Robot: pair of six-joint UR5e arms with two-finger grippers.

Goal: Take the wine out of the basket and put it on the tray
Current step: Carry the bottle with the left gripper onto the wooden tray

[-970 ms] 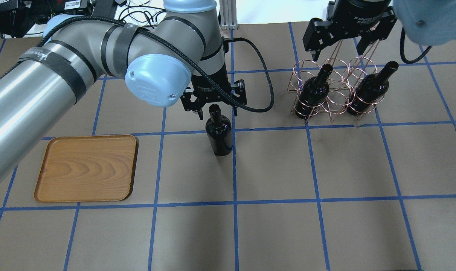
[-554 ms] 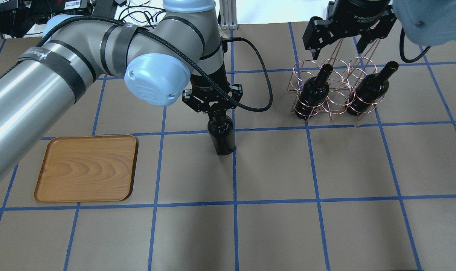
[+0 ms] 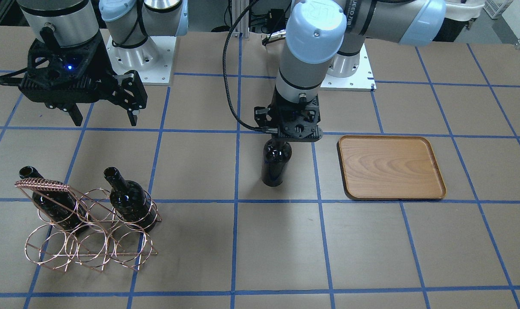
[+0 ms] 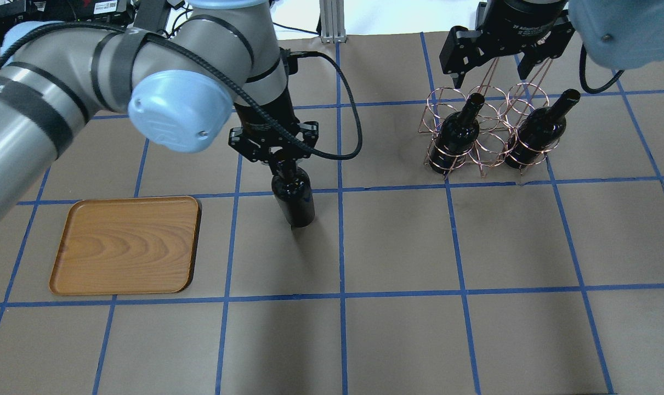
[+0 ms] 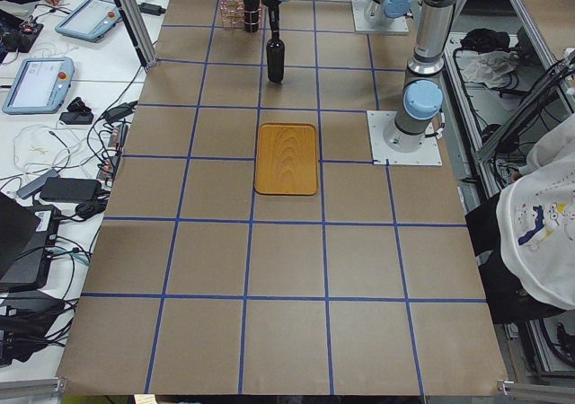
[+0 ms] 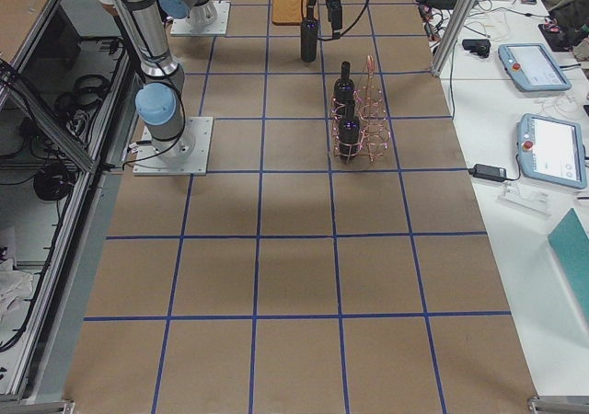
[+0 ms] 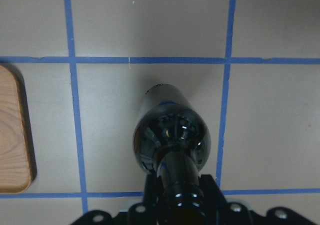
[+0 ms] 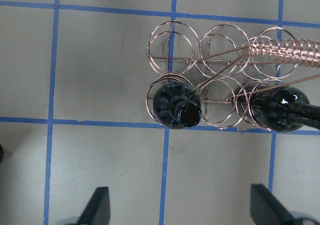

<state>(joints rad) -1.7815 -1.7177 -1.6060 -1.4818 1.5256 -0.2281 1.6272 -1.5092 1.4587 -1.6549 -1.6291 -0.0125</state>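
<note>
Left jaws: clenched on the slim neck of the wine bottle (image 4: 294,200), seen from above in the left wrist view; nothing else grips it.
Wine bottle: upright, out of the basket (image 3: 41,185), between it and the tray (image 4: 126,247) and nearer the tray, well in from every tabletop edge. I cannot tell whether its base clears the tabletop.
Right jaws: spread wide and empty, hanging above the basket, which holds two other bottles (image 4: 458,134).
Slip risk: smooth glass held only at the neck could slide down or swing if the arm moves sharply.
Rim risk: carried too low, the base would likely catch the tray's raised rim and the bottle would tip. Set down half on the rim, it could topple on release.
Tabletop (image 3: 277,257): flat brown covering with a grid of blue tape lines. The tray lies toward the left end and the basket toward the right end.
Room: benches with tablets and loose cables run along the operators' edge, and a seated person (image 5: 539,224) is behind the robot's edge.
</note>
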